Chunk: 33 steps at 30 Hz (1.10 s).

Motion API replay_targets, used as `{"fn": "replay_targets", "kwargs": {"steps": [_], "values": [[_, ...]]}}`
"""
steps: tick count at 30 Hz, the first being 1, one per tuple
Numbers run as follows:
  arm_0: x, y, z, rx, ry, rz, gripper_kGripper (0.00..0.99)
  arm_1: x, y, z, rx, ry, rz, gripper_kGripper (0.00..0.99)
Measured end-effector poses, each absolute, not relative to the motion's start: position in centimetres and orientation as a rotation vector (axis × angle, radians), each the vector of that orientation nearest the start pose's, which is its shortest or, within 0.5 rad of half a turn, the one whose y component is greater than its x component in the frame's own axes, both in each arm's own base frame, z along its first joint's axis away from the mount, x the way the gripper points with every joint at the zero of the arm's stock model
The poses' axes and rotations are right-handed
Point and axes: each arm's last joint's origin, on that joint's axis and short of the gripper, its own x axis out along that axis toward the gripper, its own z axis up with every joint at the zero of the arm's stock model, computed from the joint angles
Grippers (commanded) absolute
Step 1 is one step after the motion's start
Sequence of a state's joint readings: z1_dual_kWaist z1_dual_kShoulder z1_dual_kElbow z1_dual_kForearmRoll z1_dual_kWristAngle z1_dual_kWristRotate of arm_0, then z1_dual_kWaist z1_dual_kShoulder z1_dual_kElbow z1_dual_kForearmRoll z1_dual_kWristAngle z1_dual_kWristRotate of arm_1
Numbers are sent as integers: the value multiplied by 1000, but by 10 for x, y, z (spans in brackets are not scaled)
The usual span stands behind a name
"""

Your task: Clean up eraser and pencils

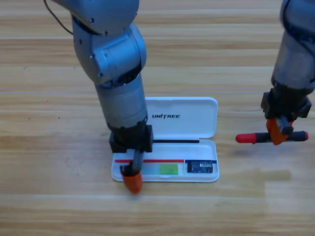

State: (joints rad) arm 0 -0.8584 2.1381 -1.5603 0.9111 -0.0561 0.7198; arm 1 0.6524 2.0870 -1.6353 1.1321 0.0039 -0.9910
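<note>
The white case [212,173] lies open in the middle of the table. The eraser [202,167] sits in the right end of its tray. The green cap of the pale-green pencil [169,169] shows in the tray's middle, and the rest of that pencil is partly hidden under my left gripper [132,181]. That gripper points down at the tray's front left corner, its orange tip over the rim. My right gripper [278,132] is shut on the middle of the black-and-red pencil [251,138]. It holds the pencil level above the table, right of the case, with a shadow below.
The case's lid [184,110] lies flat behind the tray. The left arm's grey body rises over the case's left end and hides the table behind it. Bare wood lies between the case and the right arm.
</note>
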Motion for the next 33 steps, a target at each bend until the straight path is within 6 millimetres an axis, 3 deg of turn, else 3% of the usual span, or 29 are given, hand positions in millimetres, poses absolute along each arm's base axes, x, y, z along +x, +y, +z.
{"fn": "replay_targets", "kwargs": {"steps": [3, 7, 11, 16, 23, 33], "values": [[262, -307, 222, 1150, 1102, -1247, 990, 303, 245, 253, -1264, 1198, 1281, 0], [246, -285, 260, 1155, 1035, -1240, 990, 294, 265, 268, -1268, 1157, 1278, 0], [236, -251, 295, 1139, 963, -1214, 990, 288, 293, 288, -1265, 1074, 1272, 0], [238, -206, 318, 1108, 922, -1157, 990, 289, 329, 297, -1254, 1002, 1276, 0], [243, -163, 329, 1042, 925, -1095, 990, 302, 374, 266, -1260, 1019, 1290, 0], [236, -151, 312, 1010, 963, -1112, 990, 309, 399, 234, -1276, 1050, 1307, 0]]}}
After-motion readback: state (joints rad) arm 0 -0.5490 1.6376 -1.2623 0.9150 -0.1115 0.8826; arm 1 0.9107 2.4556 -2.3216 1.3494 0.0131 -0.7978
